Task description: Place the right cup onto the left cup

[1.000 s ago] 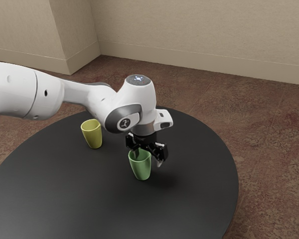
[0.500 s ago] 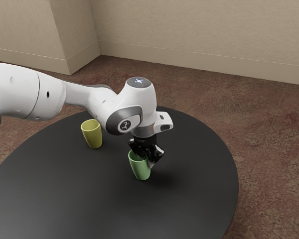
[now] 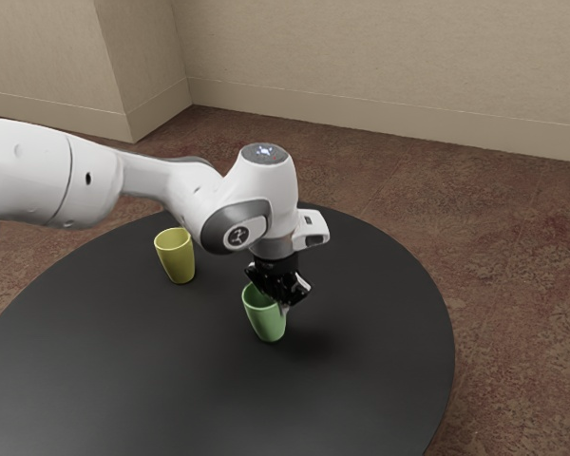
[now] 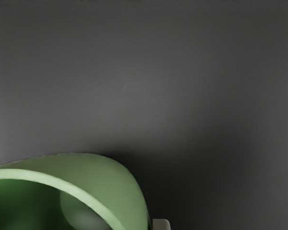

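My gripper (image 3: 279,300) points down at the green cup (image 3: 267,324) near the middle of the table, shut on the cup's wall on the side toward the exterior view's right. The cup stands nearly upright, with a slight lean; whether its base touches the table I cannot tell. In the wrist view the green cup (image 4: 113,184) shows its rim and part of its hollow, beside a pale fingertip (image 4: 161,224). A yellow cup (image 3: 177,258) stands upright on the table, farther toward the exterior view's left, apart from the green one.
The round black table (image 3: 152,380) carries both cups. Its curved edge lies toward the exterior view's right, with reddish-brown carpet (image 3: 513,285) beyond. My arm reaches over the table behind the yellow cup.
The gripper's fingers came together on the green cup's wall from a wide spread. Since then hand and cup have shifted slightly up and toward the exterior view's left. The yellow cup stayed put.
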Robot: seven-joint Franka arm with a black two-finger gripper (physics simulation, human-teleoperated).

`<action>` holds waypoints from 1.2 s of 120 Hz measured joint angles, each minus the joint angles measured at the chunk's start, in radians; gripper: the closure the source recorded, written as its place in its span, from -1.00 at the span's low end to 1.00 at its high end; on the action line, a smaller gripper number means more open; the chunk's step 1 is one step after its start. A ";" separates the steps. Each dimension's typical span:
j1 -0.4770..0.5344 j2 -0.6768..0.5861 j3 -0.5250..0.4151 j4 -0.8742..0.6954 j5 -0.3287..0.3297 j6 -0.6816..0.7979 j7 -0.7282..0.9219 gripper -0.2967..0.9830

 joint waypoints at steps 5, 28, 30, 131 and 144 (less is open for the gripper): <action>0.000 -0.011 0.000 0.000 0.001 -0.004 0.000 0.68; 0.001 -0.080 0.000 0.000 -0.002 -0.048 -0.001 0.68; 0.001 -0.086 0.000 0.000 -0.003 -0.053 -0.001 0.68; 0.002 -0.182 0.306 0.188 -0.169 -0.343 0.283 0.68; 0.003 -0.168 0.334 0.201 -0.158 -0.358 0.324 0.68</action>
